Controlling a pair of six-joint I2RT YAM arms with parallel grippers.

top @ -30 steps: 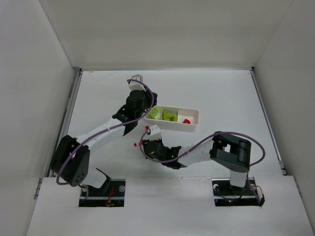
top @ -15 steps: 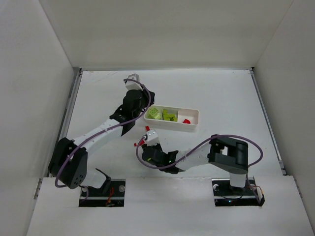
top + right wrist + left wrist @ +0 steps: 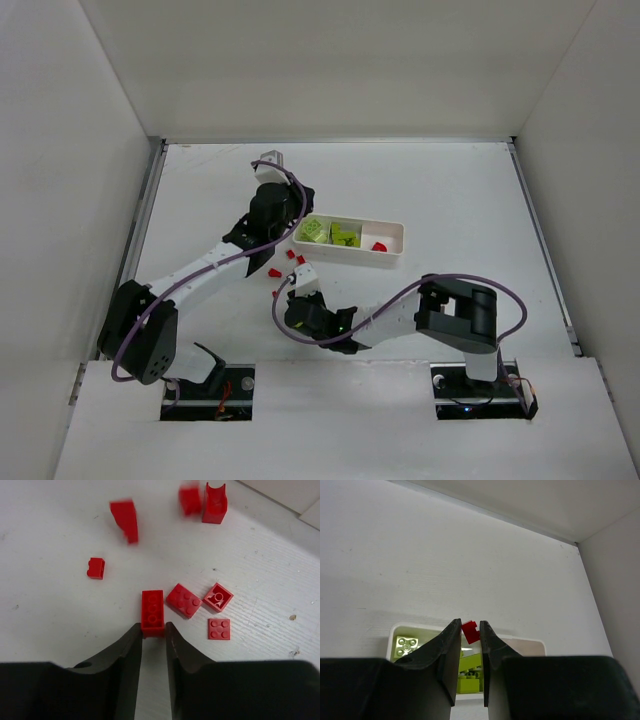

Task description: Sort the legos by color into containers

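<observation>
Step in hand: moving red bricks to the tray. The left pincer (image 3: pixel 469 636) is clenched on a small red brick (image 3: pixel 468 630) and hovers at the left end of the tray (image 3: pixel 392 250), above the green bricks (image 3: pixel 330 233). One red piece (image 3: pixel 379 245) lies in the right compartment. The right pincer (image 3: pixel 153 631) grips the near end of a long red brick (image 3: pixel 152 609), which lies on the table (image 3: pixel 450 190) among loose red bricks (image 3: pixel 184 600). Next, probably, the left arm releases where it is and the right arm lifts straight up, clear of neighbours. The table is matte white, with plain white walls (image 3: pixel 330 60) on three sides.
</observation>
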